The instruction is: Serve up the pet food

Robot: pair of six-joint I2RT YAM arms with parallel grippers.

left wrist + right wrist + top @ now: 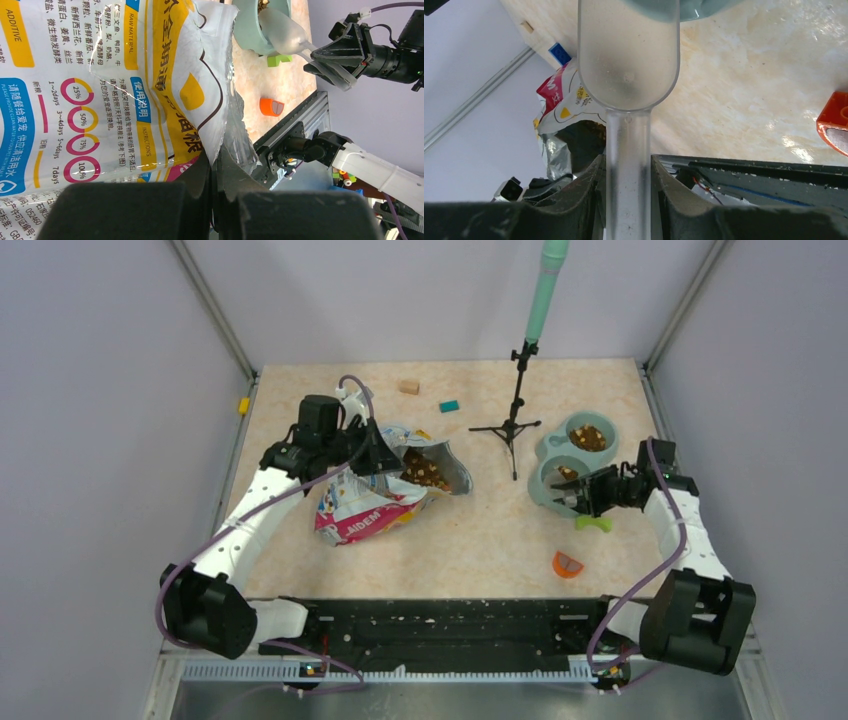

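Bright, even overhead light — shadows on the counter [480, 540] are short and soft. Glare streaks the glossy bag [100, 100] and the counter in the right wrist view; the left claw [212, 200] looms dark and slightly blurred.

A tan marbled table [480, 550] carries a black tripod [512, 428] at its middle. A wooden block [408, 386] and a teal block [449, 406] lie near the far edge. A yellow block [243, 405] sits at the left edge. A green block [593, 524] and an orange piece [567, 564] lie to the right.
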